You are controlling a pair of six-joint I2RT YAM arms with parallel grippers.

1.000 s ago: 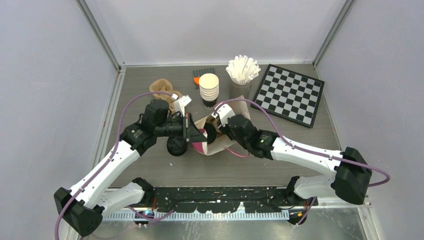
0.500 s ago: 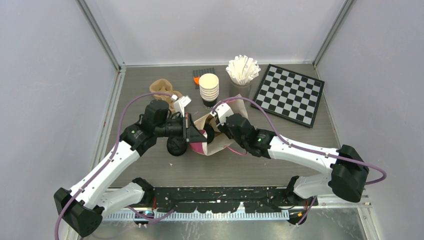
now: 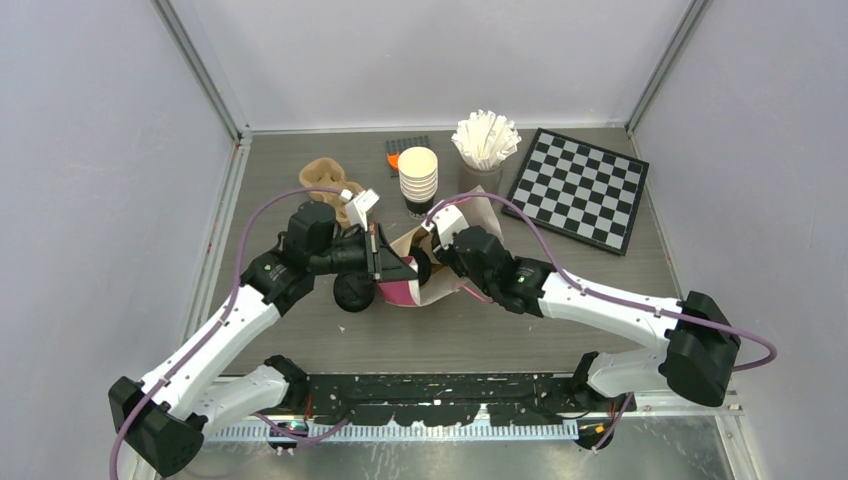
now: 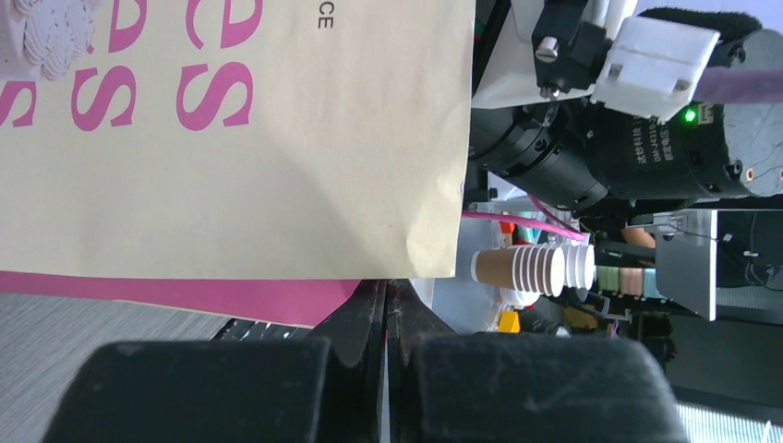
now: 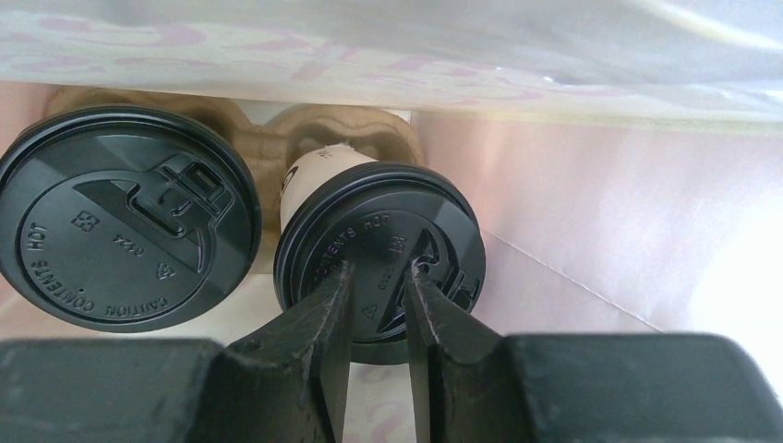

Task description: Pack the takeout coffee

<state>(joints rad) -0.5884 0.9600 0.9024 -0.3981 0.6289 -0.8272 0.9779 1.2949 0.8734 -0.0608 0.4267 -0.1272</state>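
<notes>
1. Top external: left gripper pinched shut on the lip of the paper bag. Bag lies on the table, mouth facing the right gripper, which reaches into that mouth. Beyond both grippers: stack of lidless cups, holder of white stirrers, and a chessboard off to the right of them. Brown pulp tray just beyond the left wrist. Bag contents not readable from up here.
2. Left wrist: fingers pressed together with the bag's pink edge caught between them, no gap visible. Kraft panel with pink lettering fills the space ahead of the fingers. Right arm past the panel's edge, cup stack visible below it.
3. Right wrist: inside the bag, two takeout coffee cups seated side by side in a pulp carrier. Right-hand cup directly ahead of the fingertips, lid facing the camera. Left-hand cup off to the fingers' left. Jaws set narrow with a slit between them, overlapping the near lid. Cannot tell whether they pinch that lid or just sit against it.
</notes>
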